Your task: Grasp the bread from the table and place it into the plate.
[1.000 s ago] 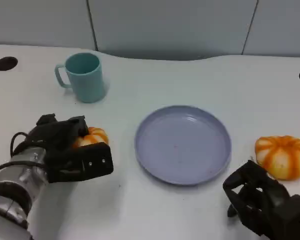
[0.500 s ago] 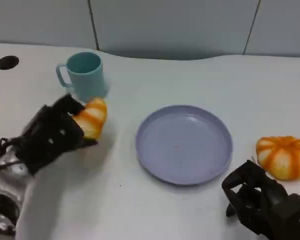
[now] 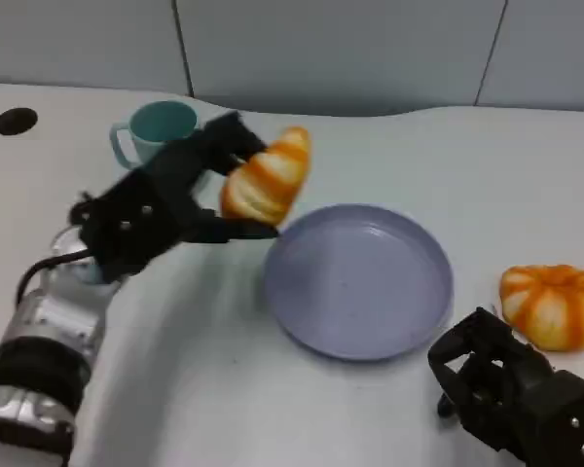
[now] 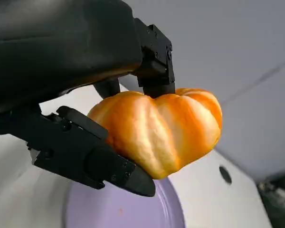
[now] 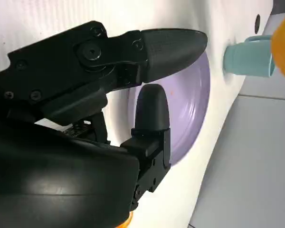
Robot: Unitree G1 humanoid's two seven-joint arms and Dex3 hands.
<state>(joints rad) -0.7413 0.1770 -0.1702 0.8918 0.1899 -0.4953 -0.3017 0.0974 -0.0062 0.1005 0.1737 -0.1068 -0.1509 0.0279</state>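
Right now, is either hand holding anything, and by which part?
The left hand grips a bread by its lower end, fingers either side. The right hand holds nothing.

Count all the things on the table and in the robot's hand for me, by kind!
Bread: 2, one held in the left hand, one on the table
Plate: 1
Cup: 1
Total: 4

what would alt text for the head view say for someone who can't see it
The robot's black left hand holds an orange-and-white striped bread roll in the air beside the far left rim of a round lavender plate on a white table. A teal mug stands behind the hand; a second striped bread roll lies right of the plate, near the black right hand.
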